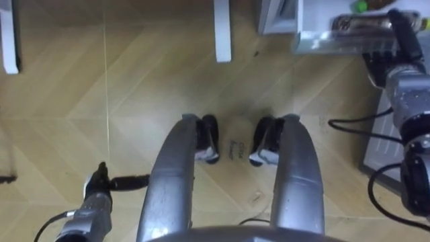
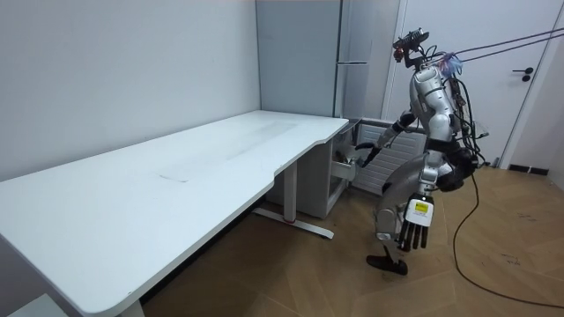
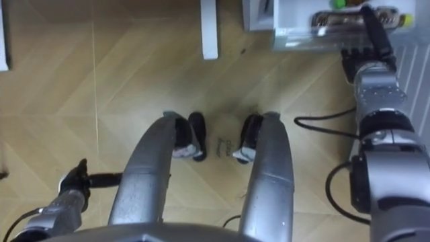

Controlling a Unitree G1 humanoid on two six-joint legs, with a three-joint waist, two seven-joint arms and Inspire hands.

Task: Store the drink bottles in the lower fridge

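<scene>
Left robot hand (image 1: 97, 188) hangs open; right robot hand (image 3: 366, 60), straight-fingered, over bottle (image 3: 336, 20) in drawer (image 3: 302, 39).

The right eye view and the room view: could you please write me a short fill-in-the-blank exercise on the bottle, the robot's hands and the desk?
1. The bottle lying in the open drawer has a ____ cap.
2. The right hand reaches to the bottle, while the left hand hangs low and holds ____.
3. In the room view, the long desk beside the robot is ____ in colour.
Missing words: green; nothing; white.
</scene>
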